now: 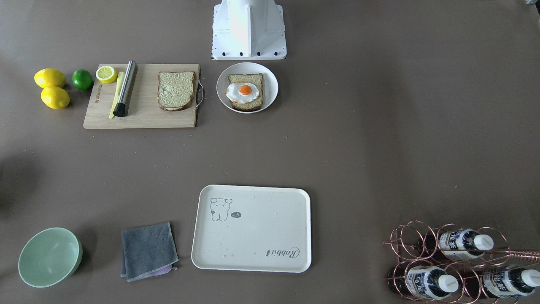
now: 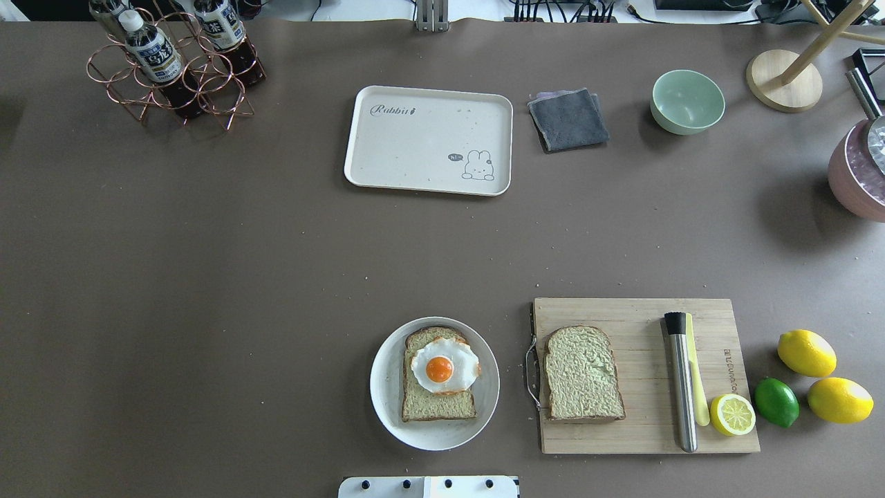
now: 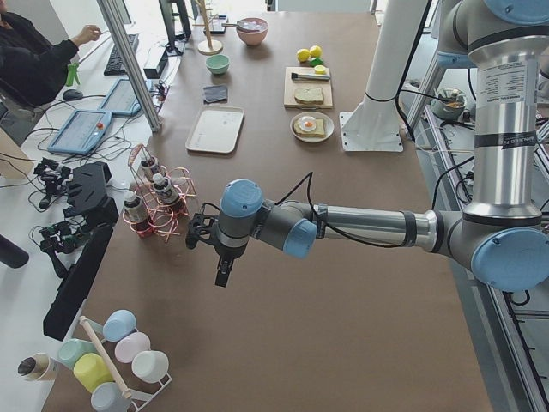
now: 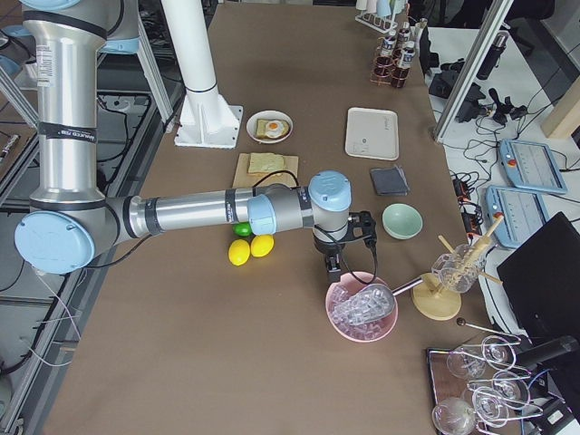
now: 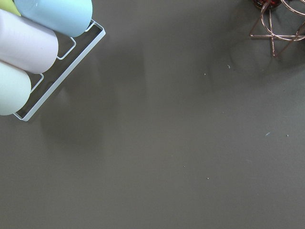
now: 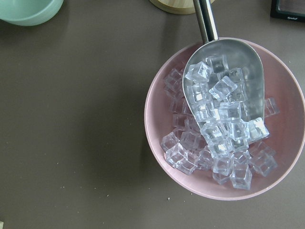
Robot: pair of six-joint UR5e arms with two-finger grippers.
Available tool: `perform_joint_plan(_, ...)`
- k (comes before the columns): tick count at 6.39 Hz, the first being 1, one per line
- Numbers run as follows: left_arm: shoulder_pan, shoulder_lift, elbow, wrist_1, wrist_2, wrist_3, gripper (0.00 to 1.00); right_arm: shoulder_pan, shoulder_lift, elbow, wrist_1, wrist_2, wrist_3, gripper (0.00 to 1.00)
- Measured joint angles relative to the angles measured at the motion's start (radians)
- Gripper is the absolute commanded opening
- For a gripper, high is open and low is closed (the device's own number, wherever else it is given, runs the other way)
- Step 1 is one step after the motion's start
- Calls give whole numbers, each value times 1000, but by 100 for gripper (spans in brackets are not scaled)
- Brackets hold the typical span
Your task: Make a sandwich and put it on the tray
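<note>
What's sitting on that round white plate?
A bread slice lies flat on the plate, a fried egg on top. The egg hides part of the slice's face, so whatever is beneath it cannot be seen.

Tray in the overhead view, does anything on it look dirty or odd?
Yes: small brownish crumb-like specks are scattered over the tray, which holds no food; otherwise nothing stands out.
</note>
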Motion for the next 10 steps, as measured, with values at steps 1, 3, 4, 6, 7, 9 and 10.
perform_joint_plan(1, 0, -1, 0, 0, 0, -3, 98, -4, 1, 3, 0, 1, 0, 100)
perform_joint_plan(3, 4, -5, -4, 0, -2, -16, 98, -56, 34, 31, 1, -1, 48, 100)
perform_joint_plan(4, 18, -12, -10, -3, -3, -47, 98, -115, 70, 49, 14, -3, 138, 100)
perform_joint_plan(6, 91, -28, -56, -23, -2, -206, 98, -256, 138, 68, 129, -19, 405, 100)
perform_joint_plan(7, 135, -35, -93, -27, 3, -301, 98, -331, 156, 83, 190, -44, 546, 100)
perform_joint_plan(9, 206, -38, -141, -74, 3, -455, 98, -453, 165, 152, 225, -68, 756, 100)
perform_joint_plan(10, 253, -31, -151, -143, 0, -568, 98, -546, 168, 211, 231, -92, 892, 100)
